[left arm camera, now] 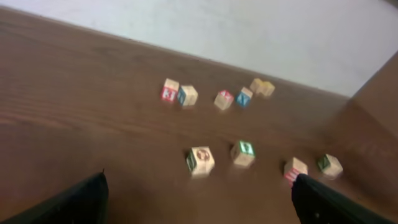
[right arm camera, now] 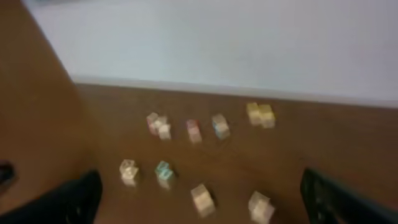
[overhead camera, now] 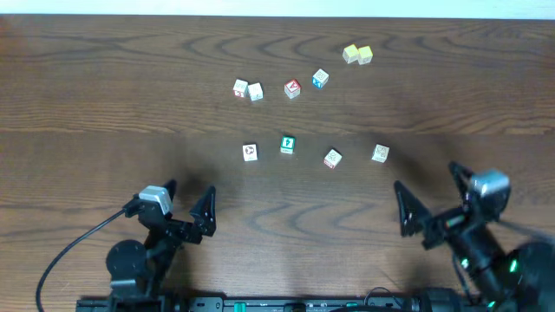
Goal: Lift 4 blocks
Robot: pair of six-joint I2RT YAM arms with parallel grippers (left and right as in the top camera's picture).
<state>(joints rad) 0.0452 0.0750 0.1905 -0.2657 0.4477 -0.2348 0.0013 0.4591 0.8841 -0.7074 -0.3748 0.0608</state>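
Mid-worktop (overhead camera: 104,121), a loose row of cream alphabet cubes, none touching: picture block (overhead camera: 250,152), green-letter block (overhead camera: 288,145), third block (overhead camera: 333,159), fourth block (overhead camera: 380,153). The row's long axis runs 9 to 3 o'clock in the overhead view. The third block looks turned, with a corner toward 6. Left hand (overhead camera: 189,192) sits at about 8 o'clock of the row and right hand (overhead camera: 427,179) at about 4. Both have fingers spread wide, empty, short of the blocks. Risks, as judged: with these gaps, squeezing the row end to end may buckle it; the turned block may twist out; overreach toward 12 could disturb the far cubes (overhead camera: 292,88).
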